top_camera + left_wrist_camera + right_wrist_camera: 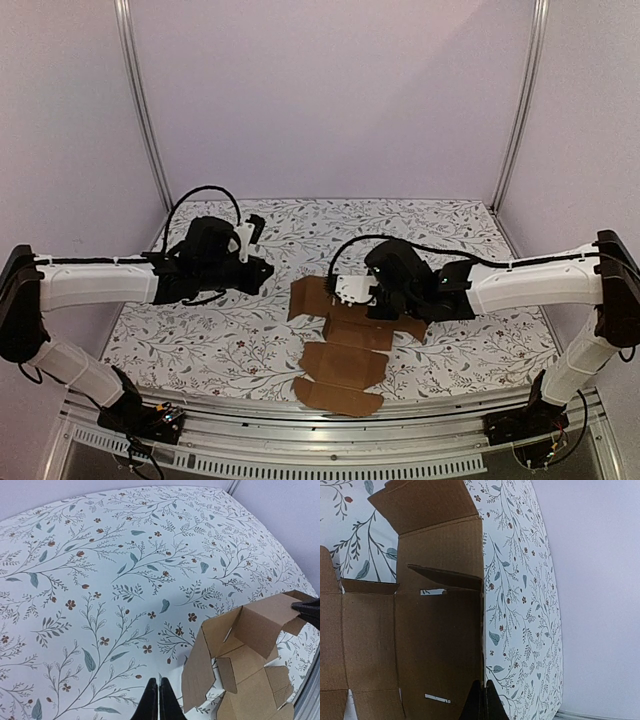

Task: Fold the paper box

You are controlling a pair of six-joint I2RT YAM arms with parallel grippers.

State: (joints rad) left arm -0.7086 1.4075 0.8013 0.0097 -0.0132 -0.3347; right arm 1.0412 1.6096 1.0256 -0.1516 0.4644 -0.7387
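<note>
Brown paper box (pixel 342 366) lies half-folded on table (pixel 200 340).

Two white-shelled arms (pixel 100 282), black at joints and wrists, with thin black cable loops (pixel 205 188).

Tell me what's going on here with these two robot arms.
They are folding a brown cardboard sheet into a box. The right arm's fingers appear pinched on one raised side panel, which stands up while the rest lies mostly flat on the flowered table. The left arm's fingers are shut, empty, hovering over the table beside the sheet.
</note>
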